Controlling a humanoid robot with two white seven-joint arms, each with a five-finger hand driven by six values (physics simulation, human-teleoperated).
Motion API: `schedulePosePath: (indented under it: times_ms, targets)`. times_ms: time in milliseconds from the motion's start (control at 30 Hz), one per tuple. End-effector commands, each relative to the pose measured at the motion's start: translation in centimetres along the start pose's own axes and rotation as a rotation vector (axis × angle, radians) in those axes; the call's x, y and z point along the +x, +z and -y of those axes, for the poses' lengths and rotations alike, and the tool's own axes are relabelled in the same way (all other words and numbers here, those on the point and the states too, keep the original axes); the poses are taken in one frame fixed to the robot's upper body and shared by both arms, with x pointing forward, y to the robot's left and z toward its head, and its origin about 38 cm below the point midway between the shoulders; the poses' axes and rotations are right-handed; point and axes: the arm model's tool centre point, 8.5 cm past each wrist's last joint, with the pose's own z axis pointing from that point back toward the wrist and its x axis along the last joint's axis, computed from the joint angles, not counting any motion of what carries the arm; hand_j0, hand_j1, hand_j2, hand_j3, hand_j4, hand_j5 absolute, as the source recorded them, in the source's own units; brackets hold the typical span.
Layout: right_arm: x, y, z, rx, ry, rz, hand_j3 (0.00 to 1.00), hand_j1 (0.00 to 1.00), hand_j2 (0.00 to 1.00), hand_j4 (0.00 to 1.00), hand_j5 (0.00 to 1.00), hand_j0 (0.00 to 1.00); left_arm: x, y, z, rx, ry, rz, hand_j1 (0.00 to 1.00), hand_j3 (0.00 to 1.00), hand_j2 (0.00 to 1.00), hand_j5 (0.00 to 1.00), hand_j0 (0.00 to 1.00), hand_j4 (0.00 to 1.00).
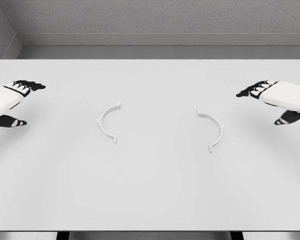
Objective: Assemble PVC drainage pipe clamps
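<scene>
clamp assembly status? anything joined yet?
Nothing joined. The left clamp half and right clamp half lie apart on the table, open sides facing each other. Nothing in hand: left hand and right hand hover open at the table's sides. Grasping, aligning and mating remain.

A broad white table (150, 200) stood against a grey rough wall (155, 15), under flat, even light.
</scene>
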Motion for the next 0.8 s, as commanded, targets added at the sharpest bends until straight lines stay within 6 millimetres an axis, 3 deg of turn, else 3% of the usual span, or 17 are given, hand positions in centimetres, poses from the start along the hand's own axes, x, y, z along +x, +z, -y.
schedulePosePath:
  times_ms: [0,100,200,267,433,567,667,767]
  targets:
    - [0.1,0.0,0.0,0.000,-0.004,0.007,1.00,1.00,1.00,1.00,1.00,1.00,0.0,0.0,0.0,0.004,0.005,0.001,1.00,1.00,1.00,1.00,1.00,1.00]
    - [0.2,0.0,0.2,-0.003,-0.001,0.010,1.00,1.00,1.00,1.00,1.00,1.00,0.8,-0.7,0.6,0.000,0.017,0.023,1.00,1.00,1.00,1.00,1.00,1.00]
    - [0.3,0.0,0.0,-0.002,-0.002,0.016,1.00,1.00,1.00,1.00,1.00,1.00,3.9,-3.7,1.1,-0.128,0.014,0.106,1.00,1.00,1.00,1.00,1.00,1.00]
    - [0.4,0.0,0.1,-0.004,-0.001,0.019,1.00,1.00,1.00,1.00,1.00,1.00,5.5,-4.7,1.4,-0.171,0.011,0.147,1.00,1.00,1.00,1.00,1.00,1.00]
    - [1.2,-0.3,0.4,-0.015,0.002,0.034,1.00,1.00,1.00,1.00,1.00,1.00,9.6,-8.0,1.4,-0.123,-0.031,0.213,1.00,1.00,1.00,1.00,1.00,1.00]
    - [1.4,-0.5,0.1,-0.011,0.006,0.048,1.00,1.00,1.00,1.00,1.00,1.00,10.1,-10.1,1.1,-0.077,0.062,0.141,1.00,1.00,1.00,1.00,1.00,1.00]
    - [2.4,-1.8,-0.8,-0.015,-0.025,0.077,1.00,1.00,1.00,1.00,1.00,1.00,9.6,-11.2,1.9,-0.087,0.135,0.009,1.00,1.00,1.00,1.00,1.00,1.00]
    - [2.7,-3.0,-0.9,-0.035,-0.085,0.061,1.00,1.00,1.00,1.00,1.00,1.00,10.9,-12.2,2.3,-0.071,0.168,0.018,1.00,1.00,1.00,1.00,1.00,1.00]
